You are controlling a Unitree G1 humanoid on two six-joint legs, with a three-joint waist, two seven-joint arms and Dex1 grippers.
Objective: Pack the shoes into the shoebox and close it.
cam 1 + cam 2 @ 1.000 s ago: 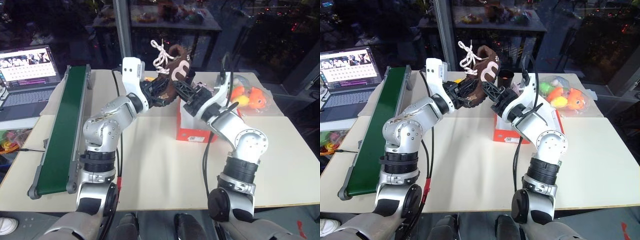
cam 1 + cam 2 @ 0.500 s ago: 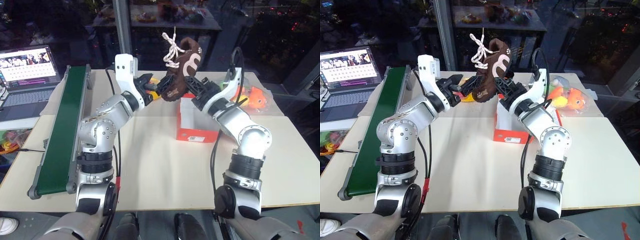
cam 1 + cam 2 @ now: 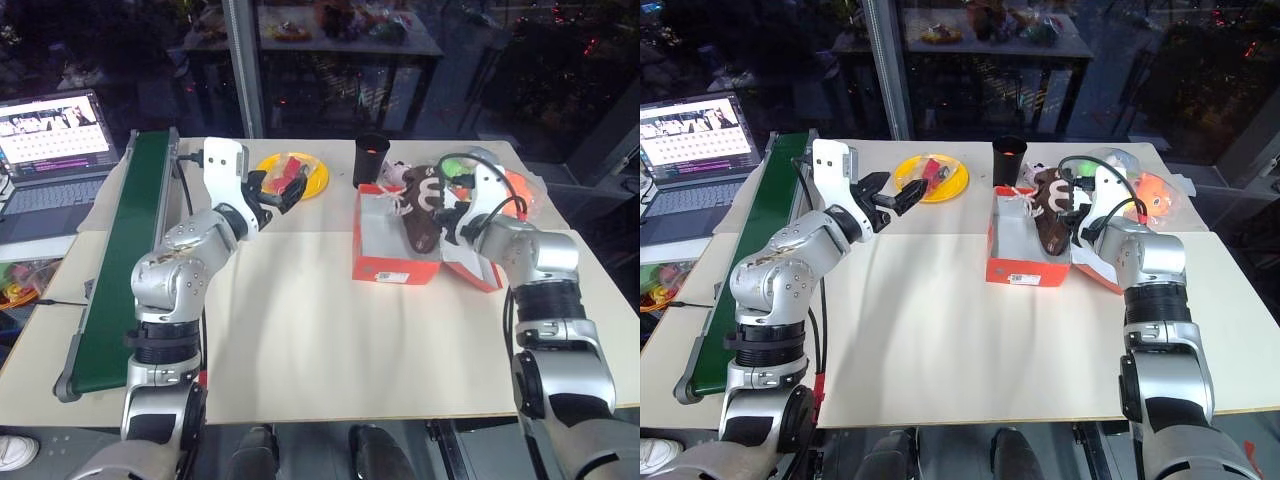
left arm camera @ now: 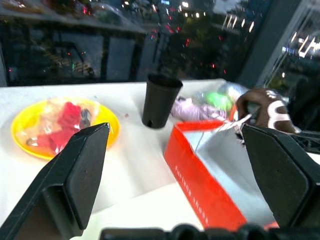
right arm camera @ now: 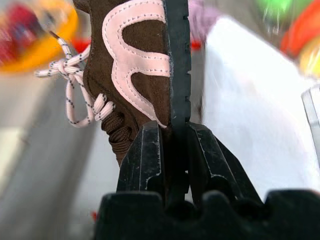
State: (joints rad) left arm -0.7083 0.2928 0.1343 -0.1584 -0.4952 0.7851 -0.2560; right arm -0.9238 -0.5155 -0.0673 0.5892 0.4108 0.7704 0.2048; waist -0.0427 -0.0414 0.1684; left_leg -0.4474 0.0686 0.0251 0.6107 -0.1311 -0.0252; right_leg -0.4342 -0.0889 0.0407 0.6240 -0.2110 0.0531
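The red-orange shoebox stands open on the table, white inside, its lid folded out to the right. One dark brown shoe with a cream wavy mark and light laces hangs tilted over the box's right half, its lower end down within the opening. My right gripper is shut on the shoe's sole edge. My left gripper hovers open and empty left of the box, over the table near the yellow plate. In the left wrist view its fingers stand wide apart, with the box and shoe ahead.
A yellow plate with red bits and a black cup stand behind the box. A pink plush and a bag of colourful toys lie at the back right. A green conveyor and a laptop are at the left.
My left gripper opened, let go of the shoe and drew back to the left. My right gripper swung the shoe right and down, from mid-air to the box.
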